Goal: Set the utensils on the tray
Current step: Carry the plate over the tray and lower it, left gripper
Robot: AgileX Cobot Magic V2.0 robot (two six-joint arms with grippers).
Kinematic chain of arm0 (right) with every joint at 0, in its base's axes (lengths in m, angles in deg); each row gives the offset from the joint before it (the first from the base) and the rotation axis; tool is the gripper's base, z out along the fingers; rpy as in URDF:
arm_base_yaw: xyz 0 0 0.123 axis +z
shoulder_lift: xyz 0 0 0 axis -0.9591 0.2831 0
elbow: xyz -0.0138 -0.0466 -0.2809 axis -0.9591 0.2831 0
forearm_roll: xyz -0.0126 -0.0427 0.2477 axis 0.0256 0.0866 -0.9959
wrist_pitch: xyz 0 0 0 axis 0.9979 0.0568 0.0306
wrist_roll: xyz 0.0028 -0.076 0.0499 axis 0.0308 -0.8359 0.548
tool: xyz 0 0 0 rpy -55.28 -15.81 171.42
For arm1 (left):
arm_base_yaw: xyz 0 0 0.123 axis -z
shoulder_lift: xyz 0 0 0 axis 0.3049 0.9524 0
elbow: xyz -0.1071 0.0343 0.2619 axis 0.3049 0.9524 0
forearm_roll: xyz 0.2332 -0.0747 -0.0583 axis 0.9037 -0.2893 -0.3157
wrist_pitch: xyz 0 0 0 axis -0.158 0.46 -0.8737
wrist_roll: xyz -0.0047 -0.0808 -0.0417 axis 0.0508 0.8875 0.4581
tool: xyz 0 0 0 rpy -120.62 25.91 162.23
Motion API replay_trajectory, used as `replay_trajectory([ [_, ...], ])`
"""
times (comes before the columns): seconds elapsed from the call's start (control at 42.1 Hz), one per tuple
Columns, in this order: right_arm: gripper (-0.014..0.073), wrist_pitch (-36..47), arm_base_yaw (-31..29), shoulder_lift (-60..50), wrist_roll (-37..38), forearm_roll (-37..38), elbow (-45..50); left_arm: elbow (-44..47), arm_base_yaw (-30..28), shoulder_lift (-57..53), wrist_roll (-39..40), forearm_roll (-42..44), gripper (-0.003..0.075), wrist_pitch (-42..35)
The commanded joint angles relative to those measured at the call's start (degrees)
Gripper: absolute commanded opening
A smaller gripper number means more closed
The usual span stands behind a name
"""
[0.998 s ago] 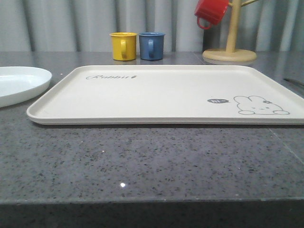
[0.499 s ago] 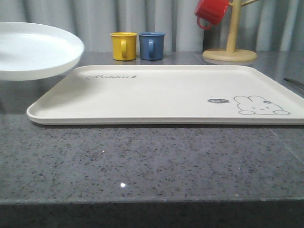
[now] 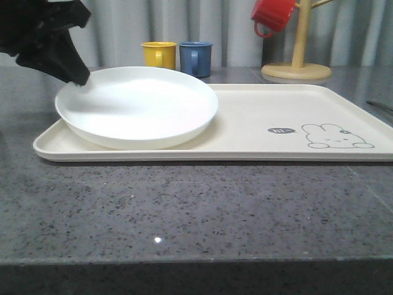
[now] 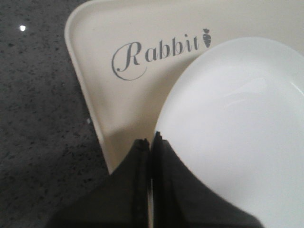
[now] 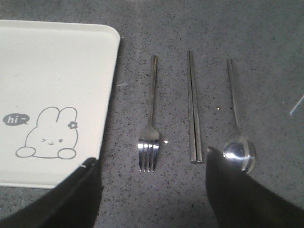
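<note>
Right gripper (image 5: 151,190) hangs over grey speckled counter (image 5: 266,42), two dark fingers (image 5: 78,197) spread wide apart, nothing between them. Beyond fingers, three utensils lie side by side on counter, parallel, apart from one another: fork (image 5: 150,118), chopsticks (image 5: 194,107), spoon (image 5: 237,126). Fork tines and spoon bowl point toward gripper. Chopsticks pressed together as pair. Fork nearest tray (image 5: 52,57), not touching it. Cream tray corner rounded, grey rabbit drawing (image 5: 47,134) with "hi~" bubble on it.
</note>
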Motion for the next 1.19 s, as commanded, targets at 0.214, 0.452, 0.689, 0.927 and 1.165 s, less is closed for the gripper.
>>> replay_trajectory([
  [0.214, 0.0499, 4.34, -0.20, 0.33, -0.35, 0.82, -1.74, -1.93, 0.78, 2.35, 0.00, -6.01, 0.0099, -3.02],
  [0.452, 0.0499, 4.34, -0.20, 0.33, -0.35, 0.82, -1.74, -1.93, 0.67, 0.94, 0.00, -4.28, 0.0452, -2.79],
  [0.689, 0.0499, 4.34, -0.20, 0.33, -0.35, 0.82, -1.74, -1.93, 1.26, -7.26, -0.29, 0.44, 0.0449, -0.09],
  [0.927, 0.0499, 4.34, -0.20, 0.33, -0.35, 0.82, -1.74, -0.85, 10.11, -17.61, -1.33, 10.09, 0.0442, 2.98],
  [1.165, 0.0499, 4.34, -0.20, 0.33, -0.35, 0.82, -1.74, 5.84, 19.03, -28.29, 14.27, 27.44, 0.0419, 3.36],
])
